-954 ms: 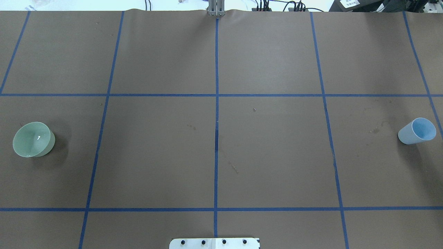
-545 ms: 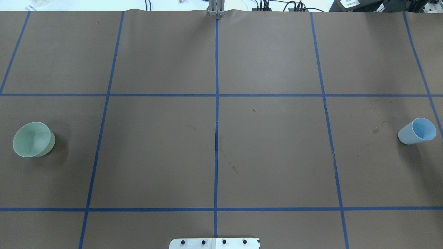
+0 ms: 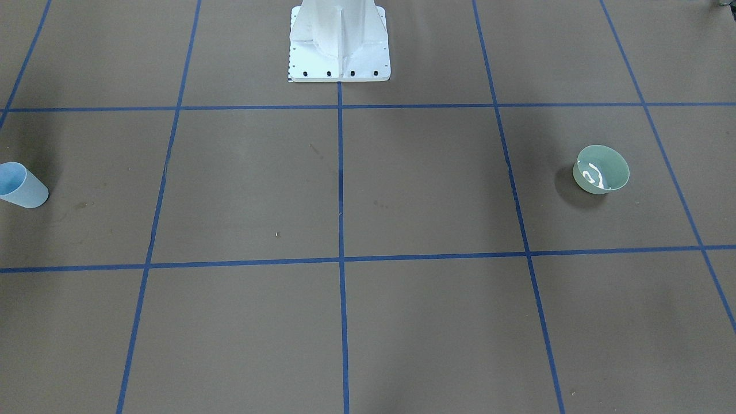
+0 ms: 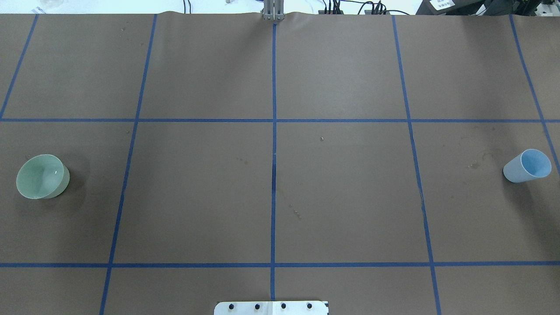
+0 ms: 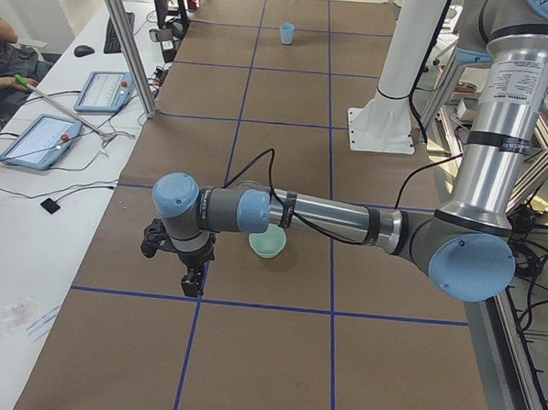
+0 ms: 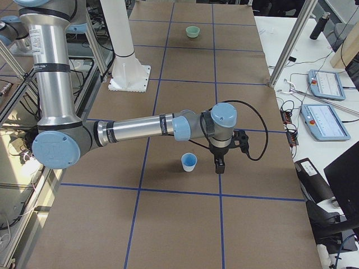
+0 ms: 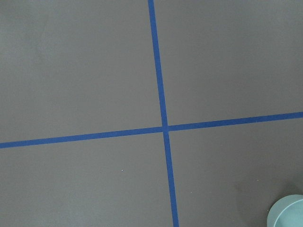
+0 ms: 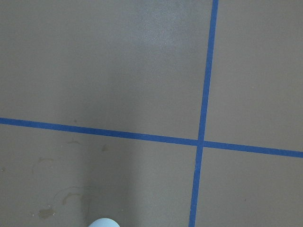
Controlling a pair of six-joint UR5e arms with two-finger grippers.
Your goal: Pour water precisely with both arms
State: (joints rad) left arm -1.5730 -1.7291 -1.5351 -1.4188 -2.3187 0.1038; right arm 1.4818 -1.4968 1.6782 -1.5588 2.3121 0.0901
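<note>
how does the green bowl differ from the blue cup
Colour: the green bowl is pale green, the blue cup light blue. Shape: the green bowl is wide and low; the blue cup is narrower and taller, tapering to its base. Contents: the green bowl shows white glints, likely water; the blue cup shows none. Both stand upright, mouth up, on the brown table, at opposite ends.

tabletop [image 3: 425, 184]: brown, gridded with blue tape lines [image 3: 340, 172] | white pedestal [image 3: 339, 40]: top centre, bolted at its foot | green bowl [image 3: 601, 169]: view's right, upright, water [image 3: 594, 175] showing as white glints inside | blue cup [image 3: 22, 185]: view's left edge, partly cut off, well apart from bowl
</note>
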